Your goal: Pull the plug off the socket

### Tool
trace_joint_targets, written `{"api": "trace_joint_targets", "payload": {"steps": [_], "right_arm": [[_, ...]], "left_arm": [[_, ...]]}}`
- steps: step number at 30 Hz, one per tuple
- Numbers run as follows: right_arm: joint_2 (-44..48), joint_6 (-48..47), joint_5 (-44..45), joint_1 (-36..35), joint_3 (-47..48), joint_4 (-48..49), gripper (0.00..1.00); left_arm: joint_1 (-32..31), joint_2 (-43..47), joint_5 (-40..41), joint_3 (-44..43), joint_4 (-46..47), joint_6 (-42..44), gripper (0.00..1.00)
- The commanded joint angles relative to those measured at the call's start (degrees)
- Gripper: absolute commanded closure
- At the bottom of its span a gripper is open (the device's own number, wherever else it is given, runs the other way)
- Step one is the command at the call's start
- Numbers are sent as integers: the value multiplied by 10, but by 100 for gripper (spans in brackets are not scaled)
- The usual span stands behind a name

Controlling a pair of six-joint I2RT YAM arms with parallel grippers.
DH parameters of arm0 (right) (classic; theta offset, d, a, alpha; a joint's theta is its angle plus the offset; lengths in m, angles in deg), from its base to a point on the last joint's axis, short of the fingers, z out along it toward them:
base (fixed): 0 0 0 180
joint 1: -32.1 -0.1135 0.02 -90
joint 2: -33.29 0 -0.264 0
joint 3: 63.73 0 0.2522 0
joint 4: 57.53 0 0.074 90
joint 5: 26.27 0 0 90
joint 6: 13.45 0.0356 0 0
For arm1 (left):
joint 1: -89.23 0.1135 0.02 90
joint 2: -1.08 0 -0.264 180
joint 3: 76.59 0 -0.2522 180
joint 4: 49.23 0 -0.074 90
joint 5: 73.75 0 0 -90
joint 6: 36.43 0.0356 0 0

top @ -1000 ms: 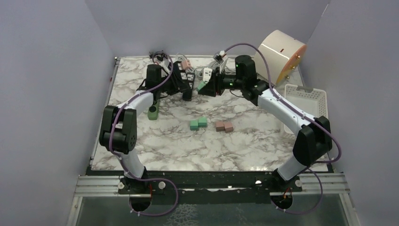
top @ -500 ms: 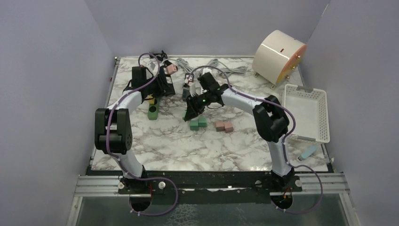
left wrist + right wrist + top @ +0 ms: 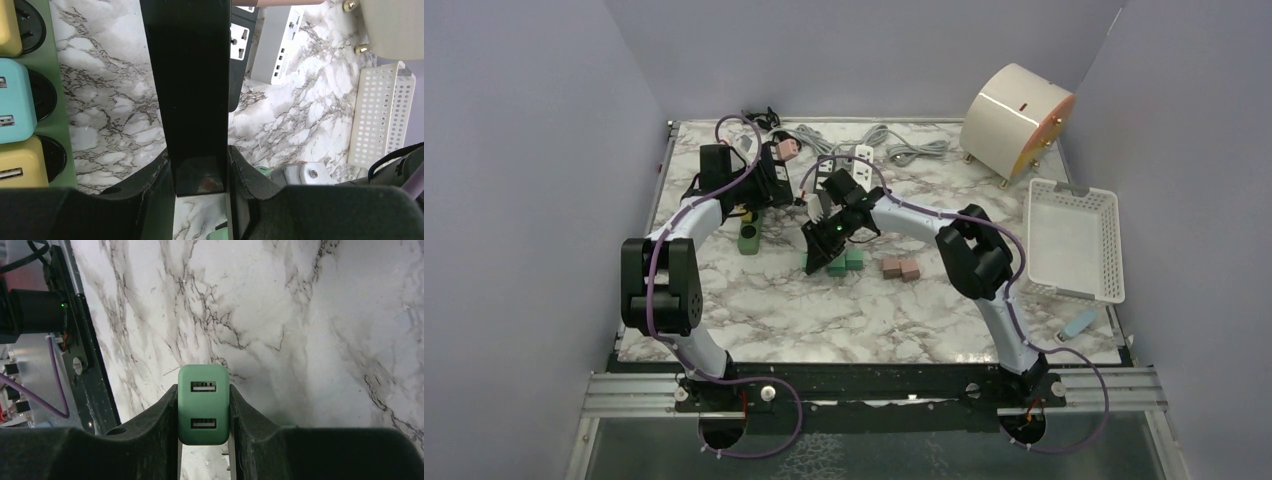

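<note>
My right gripper point(image 3: 203, 416) is shut on a green two-port USB plug point(image 3: 203, 405) and holds it above bare marble, free of any socket. In the top view this gripper point(image 3: 815, 260) hangs just left of the green blocks. My left gripper point(image 3: 199, 186) is shut on the end of a long black power strip point(image 3: 192, 85). In the top view it point(image 3: 772, 186) holds that strip at the back left, and a pink plug point(image 3: 789, 147) still sits in the strip's far end.
A green socket strip point(image 3: 57, 110) with yellow and cyan plugs lies left of the black one. A white power strip point(image 3: 860, 156) and grey cables lie at the back. Green blocks point(image 3: 848, 262), pink blocks point(image 3: 901, 268), a white basket point(image 3: 1074, 240) and a beige drum point(image 3: 1018, 115) are about.
My right gripper has drawn away from the black strip with the green plug in it, toward the near left. My left gripper has shifted slightly left with the strip.
</note>
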Motion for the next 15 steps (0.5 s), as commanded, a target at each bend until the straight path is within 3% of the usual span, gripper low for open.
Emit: {"api": "trace_joint_targets", "payload": {"steps": [1,12,13,14,15], "right_arm": [[-1,-10,27,0,-7,-12,78],[-6,-40,49,0,13,-45,50],[-7,-42,51,0,19,-49,30],[-6,-43,55,0,23,-50,20],[-3,-42,62,0,25,-47,17]], "left_arm": [[7,29,-14,1,32,9,100],[6,38,-10,-6,17,31,100],[6,40,-11,-5,17,33,100],[6,42,-10,-5,16,33,100],[6,44,-9,-5,15,35,100]]}}
